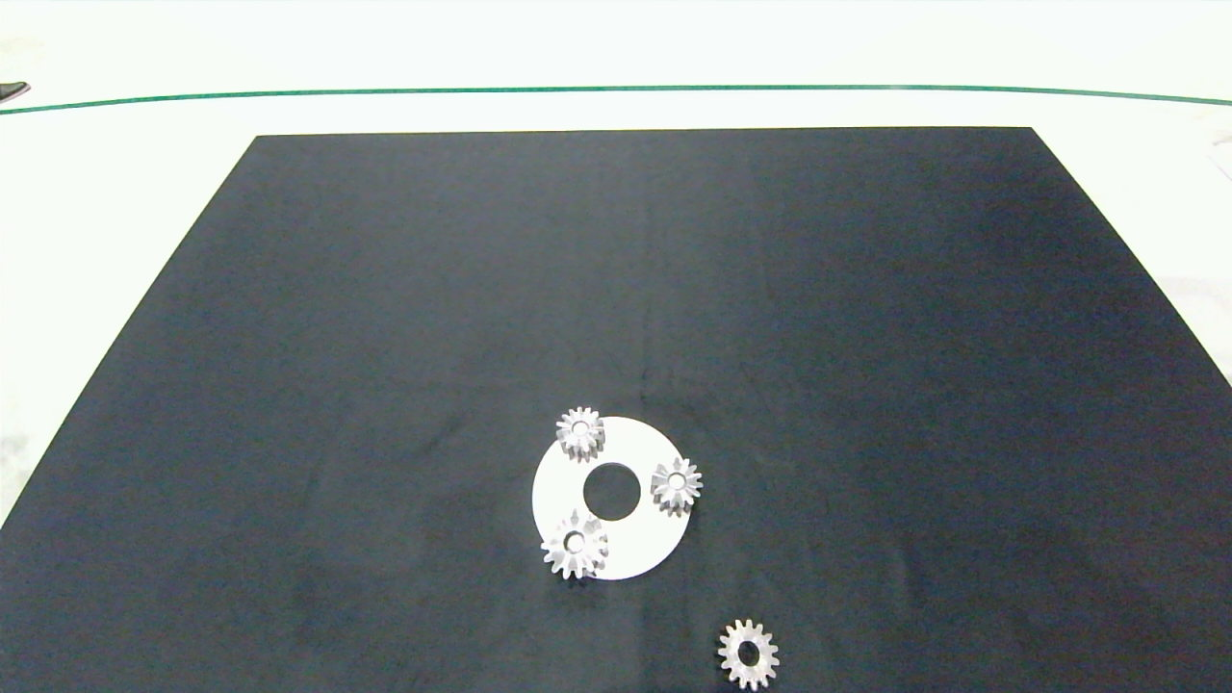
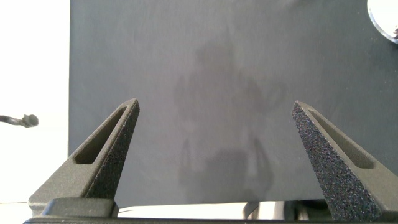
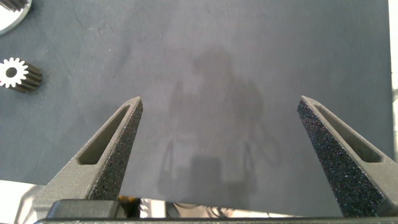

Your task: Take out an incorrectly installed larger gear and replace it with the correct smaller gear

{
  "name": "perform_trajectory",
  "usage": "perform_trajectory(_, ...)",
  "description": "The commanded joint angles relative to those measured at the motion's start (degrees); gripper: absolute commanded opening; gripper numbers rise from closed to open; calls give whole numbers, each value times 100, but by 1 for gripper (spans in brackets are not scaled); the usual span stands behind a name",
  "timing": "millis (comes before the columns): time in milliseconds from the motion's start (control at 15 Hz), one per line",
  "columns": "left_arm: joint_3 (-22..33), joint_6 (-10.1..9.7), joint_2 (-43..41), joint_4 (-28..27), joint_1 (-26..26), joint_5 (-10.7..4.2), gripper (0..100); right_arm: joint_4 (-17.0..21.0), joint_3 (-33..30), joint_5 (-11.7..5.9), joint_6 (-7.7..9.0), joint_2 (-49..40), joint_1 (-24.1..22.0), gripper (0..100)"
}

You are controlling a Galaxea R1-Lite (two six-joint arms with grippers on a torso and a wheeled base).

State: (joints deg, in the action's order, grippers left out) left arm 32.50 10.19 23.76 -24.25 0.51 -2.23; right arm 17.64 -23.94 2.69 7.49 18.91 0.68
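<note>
Larger gear (image 1: pixel 575 546) on disc (image 1: pixel 635 553)

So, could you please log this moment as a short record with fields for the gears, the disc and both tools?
disc: white ring-shaped disc lying flat on the black mat
larger gear: seated on the disc's near-left part
other gears on disc: one at the far edge, one at the right edge
smaller gear: loose on the mat, near and to the right of the disc
left tool: open, over bare mat
right tool: open, over bare mat
</note>
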Motion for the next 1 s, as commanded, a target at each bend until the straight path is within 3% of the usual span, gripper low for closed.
perform_trajectory(67, 2349, 176, 2783, -722, -165, -5, 100, 47, -1104, 82, 719, 2029, 213, 100)
perform_trajectory(267, 3852, -44, 3513, -2128, -403, -32, 100, 82, -1877, -129, 746, 3075, 969, 100)
perform_trajectory(333, 4396, -52, 3583, -2559, -658, -41, 100, 91, -2308, -454, 746, 3682, 1584, 100)
perform_trajectory(467, 4739, -44, 3390, -2910, -1044, -58, 100, 82, -3002, -911, 719, 4771, 2560, 100)
perform_trajectory(667, 4959, -44, 3073, -2981, -1115, -58, 100, 214, -4110, -1025, 675, 6028, 3799, 100)
perform_trajectory(1000, 4994, -44, 3038, -2989, -1123, -58, 100, 1760, -6166, -1465, 658, 7320, 4871, 100)
